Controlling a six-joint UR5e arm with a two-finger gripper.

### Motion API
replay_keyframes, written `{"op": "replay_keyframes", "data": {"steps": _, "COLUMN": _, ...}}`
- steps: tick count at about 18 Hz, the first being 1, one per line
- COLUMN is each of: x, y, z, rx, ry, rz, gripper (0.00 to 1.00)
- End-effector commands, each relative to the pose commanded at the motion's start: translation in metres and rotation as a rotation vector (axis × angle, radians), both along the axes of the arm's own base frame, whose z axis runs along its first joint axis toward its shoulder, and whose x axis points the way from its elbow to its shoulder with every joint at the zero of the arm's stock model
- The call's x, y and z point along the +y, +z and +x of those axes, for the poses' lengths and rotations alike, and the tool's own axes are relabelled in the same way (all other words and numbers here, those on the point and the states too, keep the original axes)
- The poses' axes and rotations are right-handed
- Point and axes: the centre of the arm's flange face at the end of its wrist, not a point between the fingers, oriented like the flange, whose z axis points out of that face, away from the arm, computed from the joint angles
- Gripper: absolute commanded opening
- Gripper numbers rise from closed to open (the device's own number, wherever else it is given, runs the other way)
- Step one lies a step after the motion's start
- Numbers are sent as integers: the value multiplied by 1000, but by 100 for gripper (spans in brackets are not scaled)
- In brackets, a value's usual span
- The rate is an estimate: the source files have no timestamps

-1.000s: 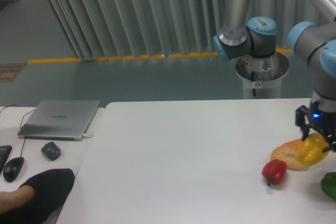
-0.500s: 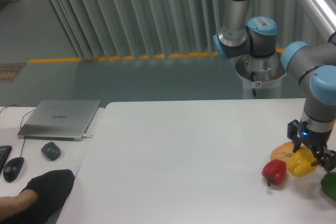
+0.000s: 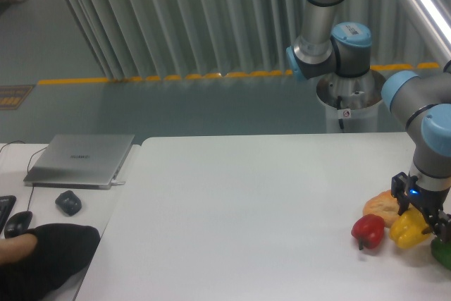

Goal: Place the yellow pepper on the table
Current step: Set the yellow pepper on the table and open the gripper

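The yellow pepper [image 3: 409, 230] is low over the white table [image 3: 254, 209] at the right, between the red pepper [image 3: 368, 231] and a green pepper [image 3: 443, 252]. My gripper [image 3: 421, 218] comes down on it from above with its fingers closed around the pepper's top. Whether the pepper touches the table surface cannot be told from this view.
A golden-brown bread piece [image 3: 381, 204] lies just behind the yellow pepper. To the left stands a smaller desk with a closed laptop [image 3: 80, 161], two mice [image 3: 68, 202] and a person's dark-sleeved arm [image 3: 49, 259]. The robot base [image 3: 349, 96] rises behind the table.
The gripper has carried the yellow pepper down and slightly left, from above the bread piece to a spot beside the red pepper. The person's arm has shifted on the desk.
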Motion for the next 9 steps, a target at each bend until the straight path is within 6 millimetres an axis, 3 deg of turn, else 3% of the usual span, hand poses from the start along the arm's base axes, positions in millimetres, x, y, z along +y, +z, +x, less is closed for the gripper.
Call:
{"op": "replay_keyframes", "data": {"steps": 1, "x": 0, "y": 0, "z": 0, "rx": -1, "ry": 2, "rz": -1, "gripper": 84}}
{"op": "replay_keyframes", "data": {"steps": 2, "x": 0, "y": 0, "z": 1, "rx": 0, "ry": 2, "rz": 0, "gripper": 100}}
{"op": "replay_keyframes", "data": {"steps": 7, "x": 0, "y": 4, "z": 11, "rx": 16, "ry": 4, "rz": 5, "gripper": 100}}
{"op": "replay_keyframes", "data": {"steps": 9, "x": 2, "y": 20, "z": 32, "rx": 31, "ry": -16, "rz": 9, "gripper": 100}}
